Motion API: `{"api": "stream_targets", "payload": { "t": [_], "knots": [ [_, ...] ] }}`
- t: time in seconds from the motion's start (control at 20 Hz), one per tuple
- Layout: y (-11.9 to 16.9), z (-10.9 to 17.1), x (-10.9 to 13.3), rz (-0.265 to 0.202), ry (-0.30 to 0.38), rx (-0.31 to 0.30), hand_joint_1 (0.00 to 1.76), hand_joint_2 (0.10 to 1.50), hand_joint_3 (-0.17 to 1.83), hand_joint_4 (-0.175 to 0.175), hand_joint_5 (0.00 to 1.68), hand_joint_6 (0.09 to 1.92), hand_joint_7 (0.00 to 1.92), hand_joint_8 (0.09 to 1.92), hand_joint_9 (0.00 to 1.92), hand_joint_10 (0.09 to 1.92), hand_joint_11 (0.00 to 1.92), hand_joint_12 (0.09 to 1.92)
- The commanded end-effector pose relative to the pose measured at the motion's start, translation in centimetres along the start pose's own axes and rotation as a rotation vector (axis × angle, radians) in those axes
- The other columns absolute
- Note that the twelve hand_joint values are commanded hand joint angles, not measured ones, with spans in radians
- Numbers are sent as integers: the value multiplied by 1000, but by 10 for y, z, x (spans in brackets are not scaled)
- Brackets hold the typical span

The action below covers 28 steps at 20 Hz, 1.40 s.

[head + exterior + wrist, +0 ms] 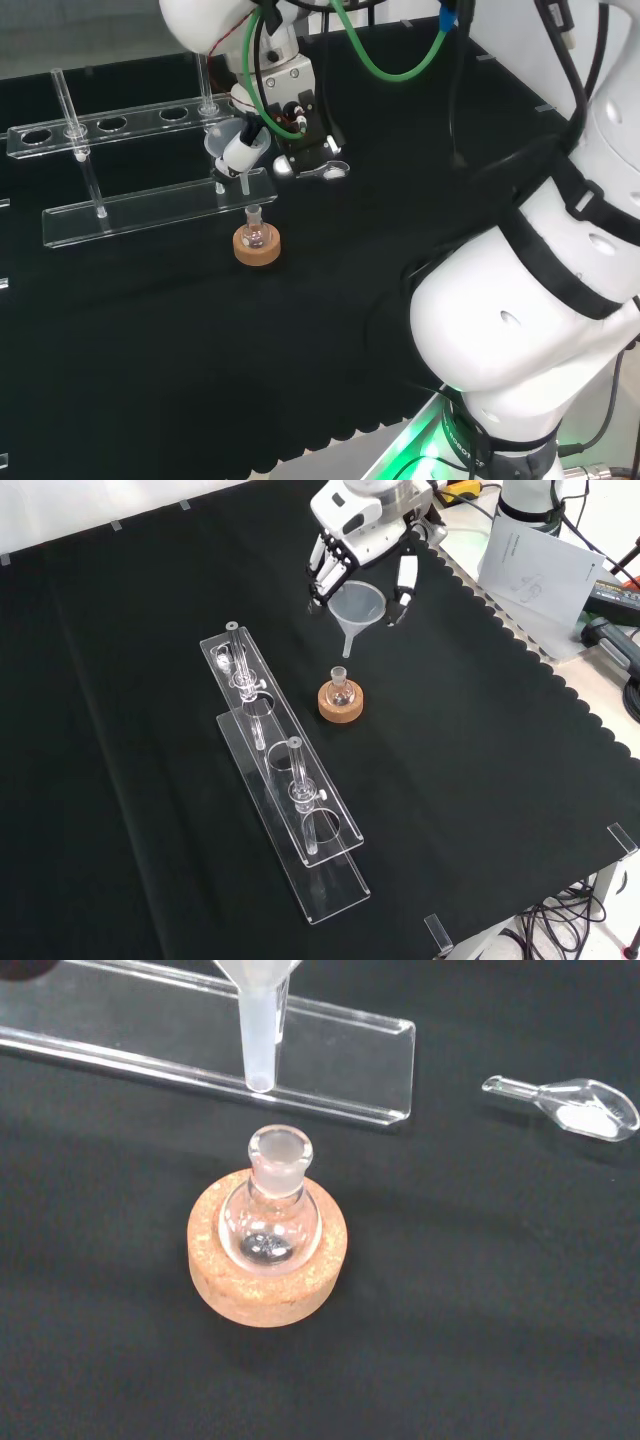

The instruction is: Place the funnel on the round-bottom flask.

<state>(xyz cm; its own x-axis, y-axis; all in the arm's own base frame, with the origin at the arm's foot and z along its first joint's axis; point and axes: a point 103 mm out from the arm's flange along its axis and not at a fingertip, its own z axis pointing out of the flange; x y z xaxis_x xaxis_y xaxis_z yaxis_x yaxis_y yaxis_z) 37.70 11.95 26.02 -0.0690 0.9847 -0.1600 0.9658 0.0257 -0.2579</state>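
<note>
We see the hand (362, 542) gripping the funnel (357, 608) by its rim, spout hanging just above the flask (340, 690) on its cork ring (340, 710), not touching.

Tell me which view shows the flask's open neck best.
The wrist view: the round-bottom flask is close and large there, its neck mouth plain, with the funnel stem near it. The front view shows the flask small on its cork ring. The head view shows it small below the hand.
</note>
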Motion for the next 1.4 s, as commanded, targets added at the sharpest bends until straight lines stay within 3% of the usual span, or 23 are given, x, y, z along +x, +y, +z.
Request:
{"api": "stream_targets", "payload": {
  "t": [0.05, 0.4, 0.5, 1.4],
  "knots": [
    [8, 1, 9, 7, -12, 2, 704, 811, 465, -69, 630, 571, 884, 711, 1285, 384, 900, 1060],
    [17, 15, -7, 13, 6, 17, 704, 811, 467, -69, 630, 577, 881, 717, 1283, 389, 899, 1062],
    [18, 17, -8, 38, 3, 26, 704, 811, 468, -70, 632, 579, 881, 718, 1282, 390, 898, 1062],
    [22, 30, -5, 18, 28, 52, 701, 810, 474, -71, 634, 588, 879, 727, 1277, 400, 892, 1067]
  ]
}}
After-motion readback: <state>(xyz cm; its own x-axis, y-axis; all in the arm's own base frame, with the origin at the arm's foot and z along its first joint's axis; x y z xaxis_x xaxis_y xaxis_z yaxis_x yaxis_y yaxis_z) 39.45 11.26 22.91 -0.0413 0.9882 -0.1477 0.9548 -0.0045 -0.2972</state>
